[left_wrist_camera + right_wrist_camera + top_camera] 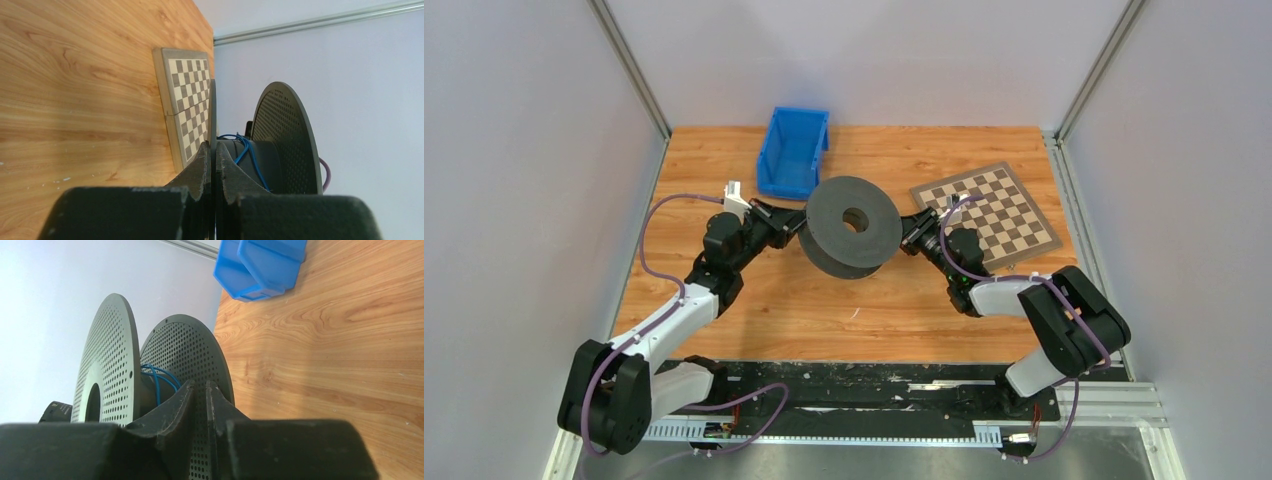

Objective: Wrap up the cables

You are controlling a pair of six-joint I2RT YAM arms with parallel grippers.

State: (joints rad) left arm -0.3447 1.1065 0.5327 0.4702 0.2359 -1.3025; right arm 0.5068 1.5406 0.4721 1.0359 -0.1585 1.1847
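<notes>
Spool [852, 228] hangs in the air between both arms!
Left gripper [801, 226] pinches its rim, right gripper [911, 232] straddles a flange, grip unclear. Cables [244, 150] are wound on the hub, with blue bin [792, 150] and chessboard [986, 215] behind.

There is one bench [824, 320]. At its centre is one black spool [852, 238] with two perforated flanges [107, 365], and one thin blue cable [159, 377] crosses its hub in several strands. One blue bin [792, 152] sits at 11 o'clock from the spool and one chessboard [986, 216] at 3 o'clock. There are two arms [664, 325], each with one gripper: the left gripper [796, 228] at 9 o'clock and the right gripper [911, 232] at 3 o'clock.
</notes>
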